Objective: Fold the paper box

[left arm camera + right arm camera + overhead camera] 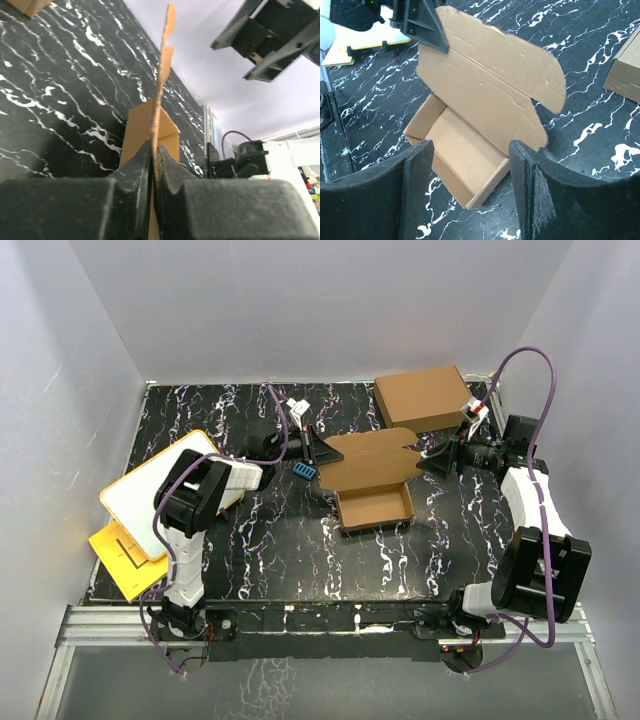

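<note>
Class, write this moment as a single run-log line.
left end effector: shut on lid edge | right end effector: open, holding nothing | paper box: tray walls up, lid raised, not closed

Black tabletop [300,560] with white marble veining, boxed by pale grey walls [320,300] at left, far and right; a metal rail [110,625] edges its near side.

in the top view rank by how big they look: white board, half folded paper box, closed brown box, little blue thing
1. white board and paper box: too close to rank, since the left arm hides part of the board
2. closed brown box
3. blue thing, clearly the smallest
</note>
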`<state>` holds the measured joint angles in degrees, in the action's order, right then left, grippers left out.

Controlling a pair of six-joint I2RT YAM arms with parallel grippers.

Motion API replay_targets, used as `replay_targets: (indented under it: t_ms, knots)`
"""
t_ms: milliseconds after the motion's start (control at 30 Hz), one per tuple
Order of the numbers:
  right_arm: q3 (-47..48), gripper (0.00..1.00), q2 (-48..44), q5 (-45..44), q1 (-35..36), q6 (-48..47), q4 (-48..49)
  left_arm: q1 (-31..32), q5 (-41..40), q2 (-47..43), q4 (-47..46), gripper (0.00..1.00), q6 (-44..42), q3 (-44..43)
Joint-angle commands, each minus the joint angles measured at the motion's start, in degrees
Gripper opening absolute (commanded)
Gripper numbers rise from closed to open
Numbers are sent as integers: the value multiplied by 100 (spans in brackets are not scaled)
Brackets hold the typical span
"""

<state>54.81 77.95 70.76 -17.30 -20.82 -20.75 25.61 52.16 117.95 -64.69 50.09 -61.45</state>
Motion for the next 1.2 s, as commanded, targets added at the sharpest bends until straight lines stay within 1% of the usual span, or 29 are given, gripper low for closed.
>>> replay_targets:
  t_ms: [0, 67, 167, 200, 300, 400, 467, 567, 733, 800, 867, 967, 1067, 1100, 1167]
  knots:
    - [13, 66, -106, 260, -10, 77, 460, 7, -85, -64, 1889, 14, -853, -725]
    - [3, 66, -105, 260, -10, 78, 467, -7, -424, -57, 2836, 24, -1340, -1034]
    - [-12, 67, -100, 267, -10, 93, 475, -29, -1096, -110, 3945, 39, -1979, -1413]
    - [-22, 67, -97, 284, -10, 102, 483, -35, -1332, -174, 4244, 44, -2162, -1513]
    - [-31, 68, -83, 313, -1, 130, 509, -67, -1975, -457, 4931, 55, -2600, -1722]
    - [-45, 68, -71, 324, 20, 131, 511, -131, -2550, -955, 5227, 59, -2905, -1604]
    - [-49, 68, -62, 339, 31, 131, 511, -143, -3125, -1336, 5209, 61, -2977, -1322]
    - [-52, 68, -37, 339, 64, 143, 522, -177, -3676, -1921, 5067, 63, -2967, -768]
    - [-58, 68, 0, 282, 145, 180, 538, -196, -4394, -2782, 4664, 66, -2131, 260]
    - [-58, 68, 16, 253, 184, 196, 553, -196, -4572, -3003, 4638, 65, -1662, 517]
    - [-69, 68, 26, 224, 212, 212, 567, -190, -4751, -3133, 4781, 62, -1058, 640]
    - [-81, 68, 37, 183, 244, 230, 596, -39, -5196, -3148, 5443, 58, -330, 480]
    - [-85, 68, 45, 159, 286, 248, 614, 380, -6262, -2937, 6649, 55, 209, -67]
    - [-85, 68, 45, 144, 293, 257, 616, 576, -6761, -2806, 7094, 53, 415, -299]
    - [-90, 68, 45, 122, 305, 266, 625, 767, -7200, -2480, 7921, 50, 783, -718]
